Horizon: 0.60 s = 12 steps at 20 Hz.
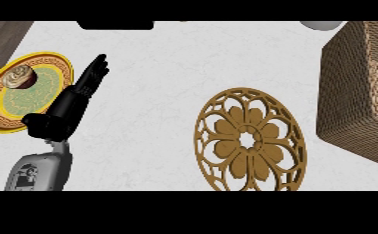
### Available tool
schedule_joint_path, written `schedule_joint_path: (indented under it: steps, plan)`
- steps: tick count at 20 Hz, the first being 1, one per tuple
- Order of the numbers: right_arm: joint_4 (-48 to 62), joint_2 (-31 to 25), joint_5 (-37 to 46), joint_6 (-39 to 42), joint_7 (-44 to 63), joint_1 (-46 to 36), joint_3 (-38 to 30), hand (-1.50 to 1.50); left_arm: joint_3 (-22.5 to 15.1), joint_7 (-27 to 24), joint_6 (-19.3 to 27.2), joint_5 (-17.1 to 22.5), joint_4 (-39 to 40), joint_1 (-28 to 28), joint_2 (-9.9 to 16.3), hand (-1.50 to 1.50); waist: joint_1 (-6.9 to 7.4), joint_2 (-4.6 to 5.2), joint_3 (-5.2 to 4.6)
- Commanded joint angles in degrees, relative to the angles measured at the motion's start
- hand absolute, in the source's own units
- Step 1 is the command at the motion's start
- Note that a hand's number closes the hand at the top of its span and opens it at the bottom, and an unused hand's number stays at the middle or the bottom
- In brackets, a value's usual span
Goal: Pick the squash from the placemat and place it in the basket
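Basket at right — contents unseen

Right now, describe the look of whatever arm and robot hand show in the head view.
Only one arm shows, at the view's left: the left forearm is a light grey, boxy shell with rounded edges and small dark markings on its face. Its robot hand is all black, with a chunky wrist block and slim segmented fingers tapering to points. No cables or sleeves are visible. The right arm and hand are out of view.
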Motion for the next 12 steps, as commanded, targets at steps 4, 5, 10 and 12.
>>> schedule_joint_path:
  steps: [4, 5, 10, 12]
  plan:
    - [11.07, -6.62, -3.52, 0.15, -8.1, -2.07, 0.85, -1.5, -0.71, 2.49, -0.19, -0.09, -5.34, 3.08, -0.21, 0.0, 0.15, -0.06, 0.0]
    - [11.94, -5.16, -2.96, -3.14, -6.39, -5.71, 2.56, -1.5, -0.49, 2.27, 0.71, -0.64, -2.64, 0.17, -0.57, 0.0, 0.16, -0.01, -0.01]
    - [6.28, -5.81, -10.33, 1.81, -4.28, -6.21, -0.03, -1.5, 0.53, -0.77, 0.54, -0.99, 0.15, 0.52, 0.11, 0.0, -0.35, -0.14, -0.04]
    - [8.62, -7.21, -13.2, 2.81, -4.29, -6.46, -2.14, -1.5, 1.02, -0.32, -0.91, 0.55, 0.95, 0.32, 0.47, 0.0, -0.33, -0.09, -0.03]
